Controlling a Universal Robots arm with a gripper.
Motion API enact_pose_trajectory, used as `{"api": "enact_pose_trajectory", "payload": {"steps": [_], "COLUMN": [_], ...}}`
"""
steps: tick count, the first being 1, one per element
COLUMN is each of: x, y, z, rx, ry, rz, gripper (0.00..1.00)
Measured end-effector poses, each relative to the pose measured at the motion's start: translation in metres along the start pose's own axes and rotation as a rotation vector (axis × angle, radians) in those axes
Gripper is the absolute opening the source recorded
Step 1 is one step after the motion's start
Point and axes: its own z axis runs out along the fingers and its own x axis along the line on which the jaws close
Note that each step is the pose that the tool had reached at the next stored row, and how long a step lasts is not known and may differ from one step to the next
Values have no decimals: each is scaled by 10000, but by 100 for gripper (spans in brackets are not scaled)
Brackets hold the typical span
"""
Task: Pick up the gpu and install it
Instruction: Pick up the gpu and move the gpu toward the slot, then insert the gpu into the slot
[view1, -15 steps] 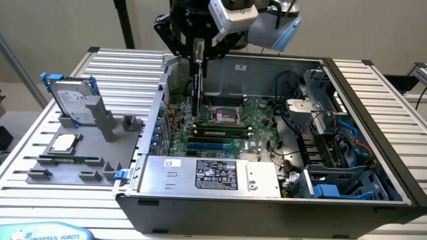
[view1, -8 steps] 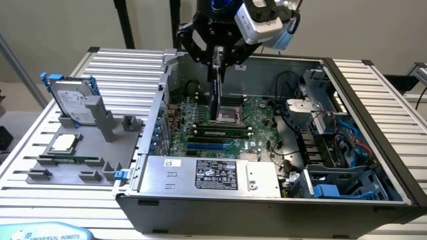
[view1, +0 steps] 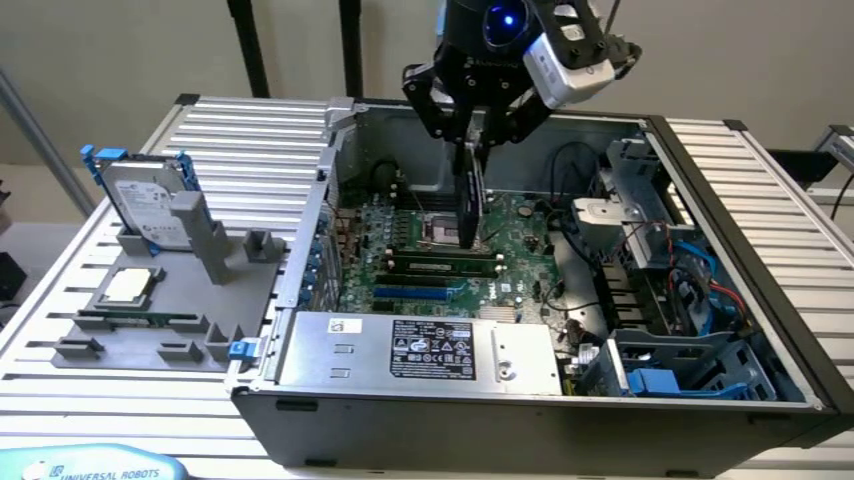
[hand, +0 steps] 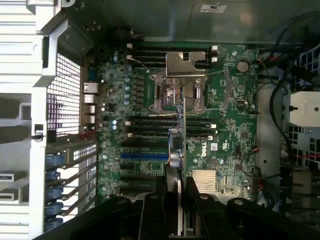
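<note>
The gpu (view1: 469, 195) hangs edge-on, a thin dark card, from my gripper (view1: 475, 140), which is shut on its upper edge above the open computer case (view1: 534, 400). Its lower end hovers over the green motherboard (view1: 514, 225), near the processor socket (view1: 434, 228). In the wrist view the gpu (hand: 181, 150) runs as a narrow strip from between my black fingers (hand: 152, 212) out over the motherboard (hand: 235, 135), above the black expansion slots and the blue slot (hand: 142, 156).
A grey fixture (view1: 160, 320) on the slatted table at the exterior view's left holds a silver hard drive with blue rails (view1: 144, 205) and a square processor chip (view1: 130, 287). Inside the case are the power supply (view1: 427, 350), cables and a drive cage (view1: 694, 365).
</note>
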Motion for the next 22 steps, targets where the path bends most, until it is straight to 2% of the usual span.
{"api": "enact_pose_trajectory", "payload": {"steps": [5,22], "x": [-192,-204], "y": [7,6], "z": [87,98], "rx": [22,23], "ry": [-1,0], "rz": [0,0], "gripper": [27,27]}}
